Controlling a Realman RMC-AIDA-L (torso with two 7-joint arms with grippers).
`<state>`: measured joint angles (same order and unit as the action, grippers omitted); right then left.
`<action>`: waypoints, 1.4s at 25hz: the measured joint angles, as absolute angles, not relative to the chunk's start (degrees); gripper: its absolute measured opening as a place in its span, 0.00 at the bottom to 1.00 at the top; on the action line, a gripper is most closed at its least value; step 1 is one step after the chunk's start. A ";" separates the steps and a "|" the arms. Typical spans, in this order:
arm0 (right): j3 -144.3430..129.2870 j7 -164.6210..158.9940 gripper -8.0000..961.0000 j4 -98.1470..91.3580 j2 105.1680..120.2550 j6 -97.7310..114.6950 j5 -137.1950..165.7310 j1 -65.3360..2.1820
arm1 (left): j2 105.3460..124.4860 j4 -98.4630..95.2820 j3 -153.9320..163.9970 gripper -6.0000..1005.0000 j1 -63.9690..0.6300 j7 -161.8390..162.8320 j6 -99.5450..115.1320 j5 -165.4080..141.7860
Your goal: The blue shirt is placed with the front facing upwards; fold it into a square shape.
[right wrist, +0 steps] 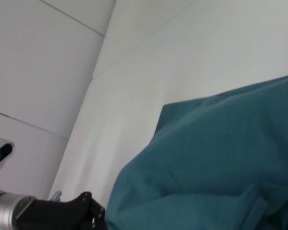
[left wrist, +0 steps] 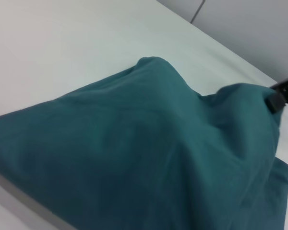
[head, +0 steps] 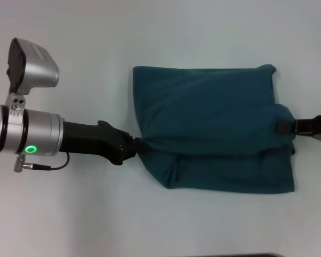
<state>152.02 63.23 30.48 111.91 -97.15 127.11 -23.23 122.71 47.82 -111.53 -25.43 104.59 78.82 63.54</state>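
The blue shirt lies folded into a rough rectangle on the white table, with no letters showing. My left gripper is shut on the shirt's left edge, and the cloth bunches to a point there. My right gripper is shut on the right edge, one black finger lying over the fabric. The cloth between them lies in loose folds. In the left wrist view the shirt fills the frame, with the right gripper at its far end. The right wrist view shows the shirt and the left gripper beyond it.
The white table runs on all sides of the shirt. A dark edge shows at the near side in the head view. Grey wall panels stand behind the table.
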 joint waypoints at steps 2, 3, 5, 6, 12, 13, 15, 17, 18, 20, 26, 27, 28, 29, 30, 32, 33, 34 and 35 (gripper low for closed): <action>151.98 63.42 0.10 30.55 111.72 -98.12 127.12 -22.66 | 122.64 47.82 -111.64 0.02 -25.34 104.68 78.87 63.54; 151.96 63.64 0.10 30.64 111.64 -98.76 127.14 -22.34 | 122.60 47.83 -111.71 0.02 -25.30 104.72 78.94 63.54; 151.96 64.19 0.10 30.87 111.52 -100.02 127.15 -21.80 | 122.56 48.08 -112.15 0.02 -25.22 104.77 79.11 63.54; 151.95 64.46 0.10 30.96 111.45 -100.59 127.15 -21.57 | 122.52 48.41 -112.64 0.02 -25.18 104.78 79.19 63.54; 150.51 65.36 0.10 31.09 111.35 -102.79 128.81 -21.04 | 122.35 49.87 -113.74 0.03 -25.22 104.93 79.82 63.44; 150.48 65.37 0.10 31.10 111.34 -102.98 129.26 -21.05 | 122.33 50.33 -113.90 0.03 -25.29 105.21 80.02 63.13; 150.41 65.42 0.10 31.14 111.33 -103.56 130.10 -21.08 | 122.33 51.21 -114.38 0.03 -25.36 105.84 80.20 62.51; 150.31 65.54 0.10 31.22 111.33 -104.02 130.57 -21.13 | 122.32 52.03 -114.99 0.03 -25.39 106.40 80.25 62.13; 150.17 65.65 0.10 31.26 111.33 -104.08 130.70 -21.18 | 122.28 52.26 -115.29 0.03 -25.41 106.59 80.25 62.08; 149.68 65.81 0.10 31.27 111.33 -104.07 130.85 -21.36 | 122.21 52.37 -115.71 0.03 -25.47 106.83 80.26 61.96; 147.80 65.92 0.10 31.00 111.33 -103.34 130.95 -22.03 | 122.41 52.39 -115.89 0.03 -25.49 107.06 79.84 61.28; 147.49 65.95 0.10 31.00 111.33 -103.32 130.96 -22.14 | 122.44 52.38 -115.92 0.03 -25.48 107.08 79.80 61.25; 147.12 65.97 0.10 31.00 111.33 -103.31 130.96 -22.29 | 122.46 52.39 -115.96 0.03 -25.48 107.09 79.77 61.25; 146.92 65.99 0.10 31.00 111.33 -103.30 130.96 -22.40 | 122.49 52.39 -116.03 0.03 -25.48 107.09 79.74 61.25; 146.68 66.05 0.10 31.00 111.36 -103.30 130.96 -22.55 | 122.51 52.39 -116.11 0.03 -25.48 107.10 79.74 61.25; 146.41 66.23 0.10 31.05 111.38 -103.40 130.96 -22.76 | 122.61 52.38 -116.36 0.03 -25.49 107.10 79.68 61.25; 146.16 66.32 0.10 31.12 111.41 -103.56 130.96 -22.90 | 122.67 52.38 -116.44 0.03 -25.49 107.11 79.59 61.25; 145.87 66.41 0.10 31.16 111.43 -103.69 130.96 -23.02 | 122.73 52.38 -116.50 0.03 -25.49 107.11 79.41 61.24; 145.52 66.45 0.10 31.18 111.46 -103.79 130.96 -23.12 | 122.80 52.38 -116.51 0.03 -25.48 107.12 79.24 61.20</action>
<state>145.52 66.45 31.18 111.46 -103.79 130.96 -23.12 122.80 52.38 -116.51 -25.48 107.12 79.24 61.20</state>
